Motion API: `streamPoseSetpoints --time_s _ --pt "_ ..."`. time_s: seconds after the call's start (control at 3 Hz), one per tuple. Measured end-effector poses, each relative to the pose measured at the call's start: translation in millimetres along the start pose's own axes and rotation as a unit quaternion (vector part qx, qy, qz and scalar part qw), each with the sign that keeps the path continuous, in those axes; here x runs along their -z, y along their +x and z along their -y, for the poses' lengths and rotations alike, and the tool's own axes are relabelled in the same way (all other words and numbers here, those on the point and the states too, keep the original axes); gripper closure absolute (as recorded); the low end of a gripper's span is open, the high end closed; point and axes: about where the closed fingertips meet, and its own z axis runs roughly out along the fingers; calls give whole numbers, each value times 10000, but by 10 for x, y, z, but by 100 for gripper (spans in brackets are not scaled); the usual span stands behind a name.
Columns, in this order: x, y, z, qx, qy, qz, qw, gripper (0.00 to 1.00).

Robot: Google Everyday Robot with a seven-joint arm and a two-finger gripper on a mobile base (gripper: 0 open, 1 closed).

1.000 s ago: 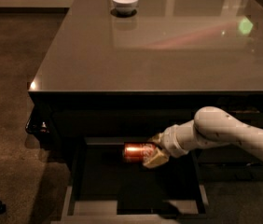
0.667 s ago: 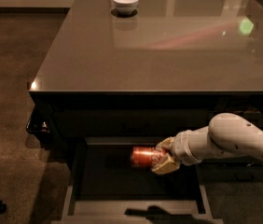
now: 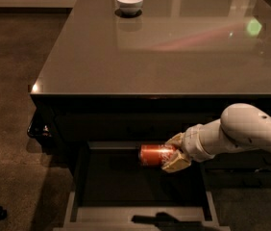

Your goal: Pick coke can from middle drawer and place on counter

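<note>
The coke can [image 3: 155,154] is red-orange and lies sideways, held in the air above the open middle drawer [image 3: 126,186], near its back. My gripper [image 3: 175,153] is shut on the can's right end, its tan fingers [image 3: 174,164] above and below it. The white arm reaches in from the right. The glossy counter [image 3: 174,52] lies above and behind the drawer.
A white bowl [image 3: 129,2] stands at the counter's far edge. A green light reflection [image 3: 253,27] shows on the counter's right side. The speckled floor [image 3: 10,105] is to the left. The arm's shadow [image 3: 164,220] falls on the drawer's front rim.
The gripper has moved right and a little higher with the can in it, drawing back from the drawer's middle. The arm has pulled back to the right.
</note>
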Motion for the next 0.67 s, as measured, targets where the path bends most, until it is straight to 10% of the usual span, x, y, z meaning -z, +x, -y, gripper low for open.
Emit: streamPoseSetpoints --time_s 0.67 --pt "1097 -1071 444 650 474 497 9955 100"
